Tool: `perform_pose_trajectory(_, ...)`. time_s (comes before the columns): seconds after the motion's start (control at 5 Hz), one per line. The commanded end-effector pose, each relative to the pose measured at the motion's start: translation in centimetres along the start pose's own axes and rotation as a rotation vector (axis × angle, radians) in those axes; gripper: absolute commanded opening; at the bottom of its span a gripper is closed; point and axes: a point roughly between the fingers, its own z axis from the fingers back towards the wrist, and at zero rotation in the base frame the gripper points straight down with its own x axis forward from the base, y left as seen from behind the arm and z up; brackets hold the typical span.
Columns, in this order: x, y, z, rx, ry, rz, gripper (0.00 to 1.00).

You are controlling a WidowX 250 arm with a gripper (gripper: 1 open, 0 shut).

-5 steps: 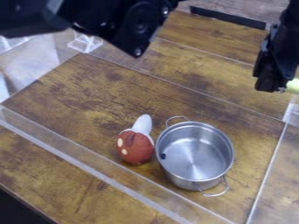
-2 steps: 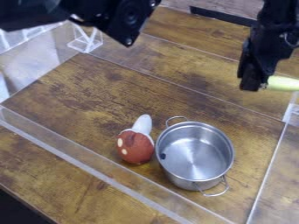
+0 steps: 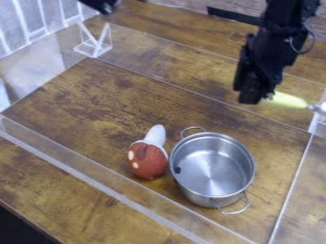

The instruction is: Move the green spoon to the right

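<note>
Open tabletop [image 3: 102, 100] left of pot [image 3: 213, 169], mushroom [image 3: 149, 157]

A: The pot [image 3: 213, 168] is gleaming, polished steel catching light; the green spoon [image 3: 289, 99] handle is looking like smooth plastic.

B: The tabletop [image 3: 90, 105] is showing grainy dark wood, clear glossy acrylic walls [image 3: 36, 61] edging it.

The arm [image 3: 283, 29] is black and blocky, ending in dark, narrow fingers [image 3: 251, 91].

Single camera, high front-left, angled down over wooden table [image 3: 90, 105], mid-range.
</note>
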Motion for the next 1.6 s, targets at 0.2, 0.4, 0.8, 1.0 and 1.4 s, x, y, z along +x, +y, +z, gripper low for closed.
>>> perform_pose_trajectory(0.2, -3.9, 2.3, 6.6, 0.069, 0.035, 0.383, 0.0)
perform_pose_trajectory(0.4, -4.4, 1.8, 7.8, 0.088, 0.066, 0.496, 0.0)
perform_pose_trajectory(0.8, -4.4, 0.5, 8.2, 0.104, 0.099, 0.616, 0.0)
perform_pose_trajectory(1.0, -4.2, -0.1, 7.7, 0.108, 0.097, 0.612, 0.0)
perform_pose_trajectory(1.4, -4.9, -2.9, 8.2, 0.116, 0.148, 0.843, 0.0)
